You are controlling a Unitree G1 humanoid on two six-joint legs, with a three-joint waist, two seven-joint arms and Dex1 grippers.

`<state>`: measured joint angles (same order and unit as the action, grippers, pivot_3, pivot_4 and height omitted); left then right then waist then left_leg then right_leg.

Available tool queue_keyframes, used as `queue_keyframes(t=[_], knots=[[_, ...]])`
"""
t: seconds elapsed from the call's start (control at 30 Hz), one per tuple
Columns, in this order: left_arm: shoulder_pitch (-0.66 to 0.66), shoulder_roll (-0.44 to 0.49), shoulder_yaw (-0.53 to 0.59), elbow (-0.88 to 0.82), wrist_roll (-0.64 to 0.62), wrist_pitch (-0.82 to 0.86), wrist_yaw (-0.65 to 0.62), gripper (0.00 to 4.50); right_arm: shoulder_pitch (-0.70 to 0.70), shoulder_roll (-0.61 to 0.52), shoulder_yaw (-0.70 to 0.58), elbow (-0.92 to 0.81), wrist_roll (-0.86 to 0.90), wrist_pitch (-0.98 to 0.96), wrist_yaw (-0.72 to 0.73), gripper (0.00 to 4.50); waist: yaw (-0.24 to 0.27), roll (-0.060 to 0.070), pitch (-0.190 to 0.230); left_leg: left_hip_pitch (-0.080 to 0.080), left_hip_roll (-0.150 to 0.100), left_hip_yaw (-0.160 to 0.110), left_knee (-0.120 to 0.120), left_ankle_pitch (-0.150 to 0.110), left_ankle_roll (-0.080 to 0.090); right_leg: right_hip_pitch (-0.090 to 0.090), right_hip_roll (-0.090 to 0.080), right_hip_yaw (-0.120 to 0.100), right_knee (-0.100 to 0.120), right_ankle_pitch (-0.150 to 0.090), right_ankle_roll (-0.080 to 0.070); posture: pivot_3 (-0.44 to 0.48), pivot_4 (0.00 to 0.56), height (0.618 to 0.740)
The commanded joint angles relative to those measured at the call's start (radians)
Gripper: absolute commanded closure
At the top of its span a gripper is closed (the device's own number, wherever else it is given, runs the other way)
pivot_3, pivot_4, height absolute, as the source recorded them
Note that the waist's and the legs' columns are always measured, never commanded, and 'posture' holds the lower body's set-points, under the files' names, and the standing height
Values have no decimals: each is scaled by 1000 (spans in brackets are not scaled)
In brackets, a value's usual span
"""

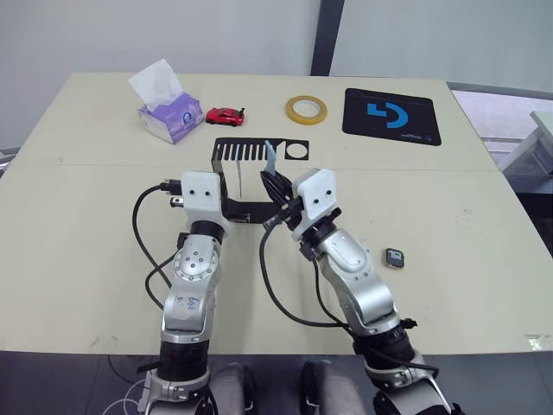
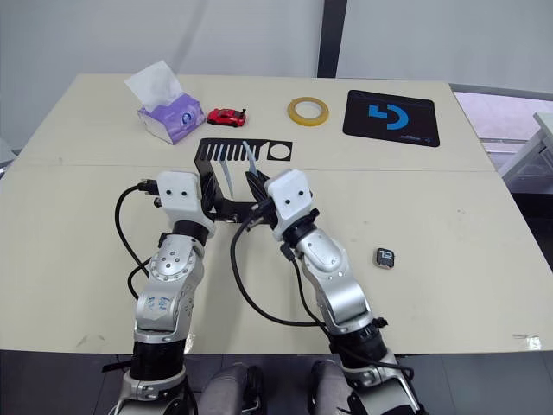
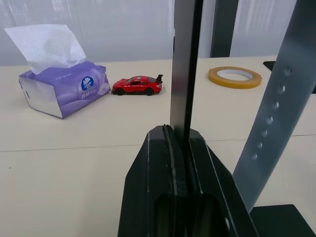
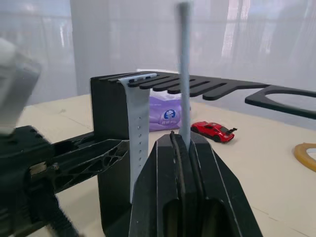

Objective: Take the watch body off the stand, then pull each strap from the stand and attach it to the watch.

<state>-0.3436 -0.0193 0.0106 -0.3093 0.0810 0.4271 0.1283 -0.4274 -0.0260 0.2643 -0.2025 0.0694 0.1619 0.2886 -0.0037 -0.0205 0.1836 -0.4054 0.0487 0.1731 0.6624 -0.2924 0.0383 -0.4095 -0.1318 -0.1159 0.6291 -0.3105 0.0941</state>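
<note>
Left eye view, nearest: the watch body (image 1: 395,257) lies flat on the worktop (image 1: 78,251), to the right of the right arm and well apart from the stand.
Right end effector (image 4: 180,143): closed on the lower end of one strap (image 4: 184,74), which stands upright from its fingertips, close in front of the stand.
Left end effector (image 3: 177,143): clamped shut on a thin black upright edge of the stand (image 1: 256,164), about halfway up.
Stand: upright at mid-worktop, between and just beyond the two end effectors; its slotted top plate with the round hole points to the right.
Second strap (image 4: 139,128): hangs down from a slot at the upright end of the top plate, its row of small holes visible; it also rises beside the left end effector in the left wrist view.
Beyond the stand, left: a purple tissue box (image 1: 168,117) with a white tissue standing out, and just right of it a red toy car (image 1: 225,115).
Beyond the stand, right: a yellow tape roll (image 1: 307,109), then a black mat (image 1: 391,115) with a blue logo.
</note>
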Motion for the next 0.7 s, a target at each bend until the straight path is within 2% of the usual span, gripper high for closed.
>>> queue_keyframes(t=[0.03,0.13,0.23,0.33,0.4,0.7], knots=[[5,-2,-10,-3,8,3,0,4500,34,-30,3,-111,22,19,41,4427,0,0,0,0,0,0,0,0,0,0,0,0,0,0,0,0,150,740],[-4,-6,-11,1,14,20,8,4500,67,-61,-13,-165,38,47,63,4427,0,0,0,0,0,0,0,0,0,0,0,0,0,0,0,0,150,740],[1,-16,1,-3,-34,-24,-25,4500,102,-100,-32,-212,58,74,86,4427,1,0,0,0,0,0,0,0,0,0,0,0,0,0,0,0,150,740],[11,-9,2,-26,-46,-21,-43,3500,132,-149,-71,-254,82,108,107,4500,2,0,0,0,0,0,0,0,0,0,0,0,0,0,0,0,150,740],[24,7,1,-48,-47,-2,-61,2600,141,-175,-91,-272,97,127,119,4500,1,0,0,0,0,0,0,0,1,0,0,0,-1,0,0,0,150,740],[164,103,69,-232,-107,124,-158,2600,144,-287,-193,-340,249,203,236,4500,-1,0,0,0,1,0,0,0,0,0,0,0,-1,0,0,0,150,740]])
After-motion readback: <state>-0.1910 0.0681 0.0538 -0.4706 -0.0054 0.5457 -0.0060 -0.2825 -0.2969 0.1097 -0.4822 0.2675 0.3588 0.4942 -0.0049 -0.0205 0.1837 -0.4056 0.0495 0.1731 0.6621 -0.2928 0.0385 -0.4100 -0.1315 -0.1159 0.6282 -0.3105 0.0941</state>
